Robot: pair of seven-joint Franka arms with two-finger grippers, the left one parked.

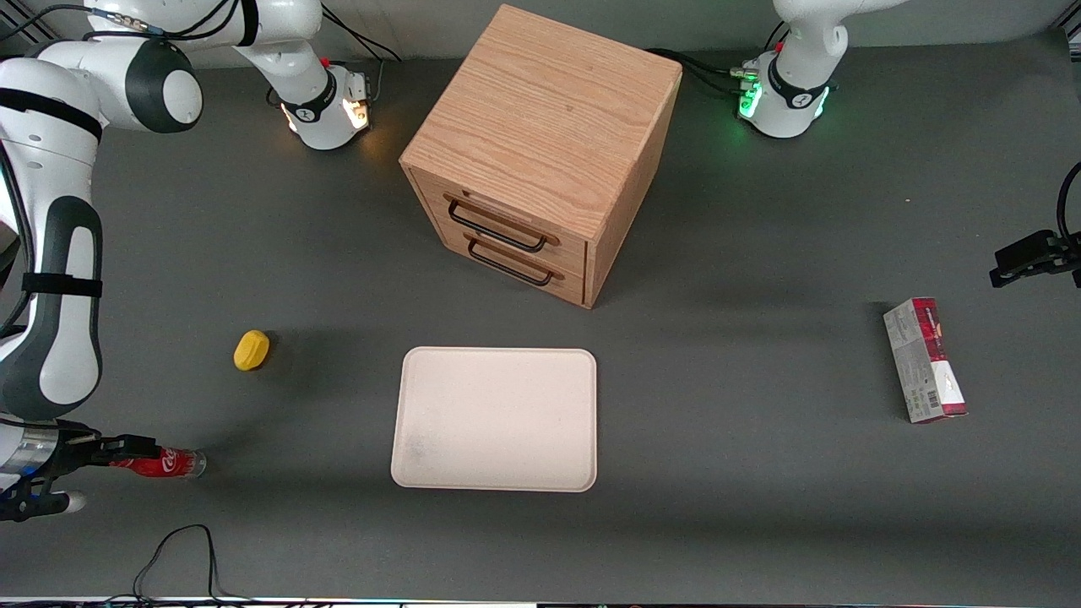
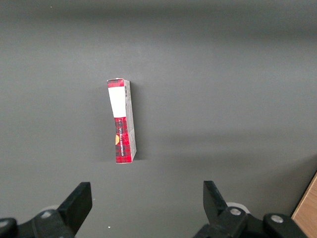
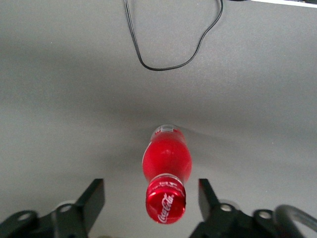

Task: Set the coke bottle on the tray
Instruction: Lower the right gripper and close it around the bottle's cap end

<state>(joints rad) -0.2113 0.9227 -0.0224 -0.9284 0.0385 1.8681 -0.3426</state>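
The hand (image 3: 151, 198) sits well above the surface (image 1: 760, 507) at the working arm's end, its two fingers (image 3: 94, 198) spread wide with the coke bottle (image 3: 166, 171) between them; neither finger seems to touch it yet. The hand points almost straight down at the surface, and the bottle (image 1: 160, 463) looks to be standing upright, cap toward the hand, clear base on the surface. That layout probably explains the high approach from above: a bottle standing up is easiest taken across its neck or body from the cap end. The tray lies well apart, in front of the wooden drawer cabinet (image 1: 540, 152). A small yellow object (image 1: 252, 350) rests between bottle and cabinet, farther from the front camera than the bottle.
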